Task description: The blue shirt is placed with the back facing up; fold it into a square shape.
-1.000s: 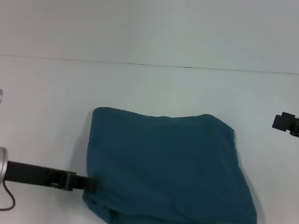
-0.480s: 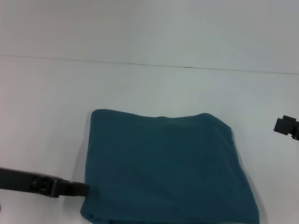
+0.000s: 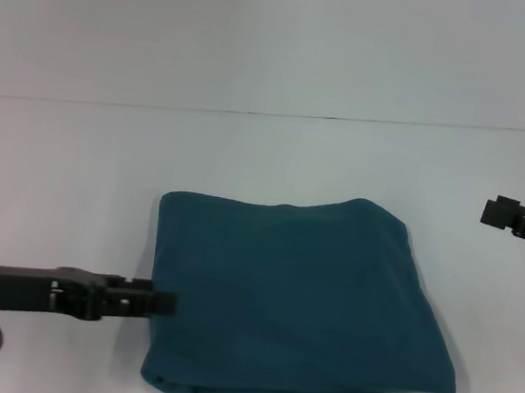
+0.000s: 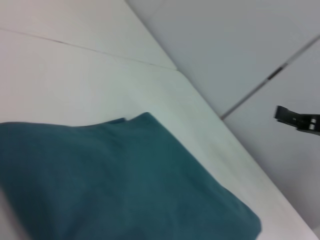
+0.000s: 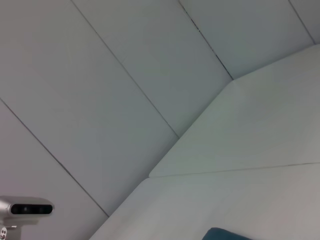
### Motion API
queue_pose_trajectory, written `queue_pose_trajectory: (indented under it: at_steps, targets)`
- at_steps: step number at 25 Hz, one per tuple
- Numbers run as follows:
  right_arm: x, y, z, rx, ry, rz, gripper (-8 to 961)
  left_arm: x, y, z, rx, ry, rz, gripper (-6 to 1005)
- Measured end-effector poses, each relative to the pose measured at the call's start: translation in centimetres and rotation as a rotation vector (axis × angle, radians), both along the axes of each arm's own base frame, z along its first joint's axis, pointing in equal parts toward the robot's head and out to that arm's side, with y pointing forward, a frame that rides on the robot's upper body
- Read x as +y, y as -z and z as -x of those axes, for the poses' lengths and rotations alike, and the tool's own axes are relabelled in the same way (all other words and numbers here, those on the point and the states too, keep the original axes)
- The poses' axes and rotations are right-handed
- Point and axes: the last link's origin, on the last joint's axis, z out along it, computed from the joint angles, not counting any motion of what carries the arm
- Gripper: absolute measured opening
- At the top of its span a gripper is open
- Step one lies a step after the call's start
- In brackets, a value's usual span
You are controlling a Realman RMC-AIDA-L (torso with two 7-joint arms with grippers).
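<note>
Pale and bare, the bench (image 3: 75,164) ran back to a grey panelled wall, and from my seat at the controls I had only the blue shirt (image 3: 293,301) lying on it, near the front edge and a little right of centre in the head view. It was already folded down into a thick, roughly square packet, plain side up with no lettering showing, its left edge straight, its far edge gently waved, and its right corner splayed outward so the shape leaned more toward a trapezoid. Along the near edge I could see the layers stacked, a darker seam of fabric tucked under. I had the left tool (image 3: 158,303) reaching in low from the left, its tip right at the packet's left edge, roughly halfway along, which I judged was the place to nudge or tidy that side; it looked slim and drawn together there, but I could not tell whether it was clenched or pinching any cloth. The right tool (image 3: 500,213) hung well apart to the right, above the bench and clear of the fabric, parked so it would not disturb the fold; I could not tell its state either. To my eye the folding looked nearly done, with only squaring the splayed corner left.
</note>
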Motion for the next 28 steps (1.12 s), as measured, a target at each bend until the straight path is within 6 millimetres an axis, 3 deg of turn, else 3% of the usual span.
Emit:
queue_pose_trajectory:
  at_steps: [4, 10, 17, 23, 28]
  targets:
    - [0.0, 0.0, 0.1, -0.001, -0.002, 0.003, 927, 0.0, 0.8, -0.6, -0.012, 0.028, 0.016, 682]
    - [-0.1, 0.7, 0.4, -0.023, -0.057, 0.01, 927, 0.0, 0.7, -1.4, -0.066, 0.117, -0.043, 756]
    - [-0.2, 3.4, 2.6, -0.085, -0.243, 0.064, 927, 0.4, 0.7, -2.6, -0.114, 0.235, -0.134, 820]
    - [0.1, 5.8, 3.4, -0.18, -0.368, 0.03, 927, 0.4, 0.7, -2.1, -0.068, 0.352, -0.234, 854]
    - [0.2, 7.5, 4.2, -0.222, -0.44, 0.043, 927, -0.9, 0.9, -1.4, -0.036, 0.488, -0.3, 877]
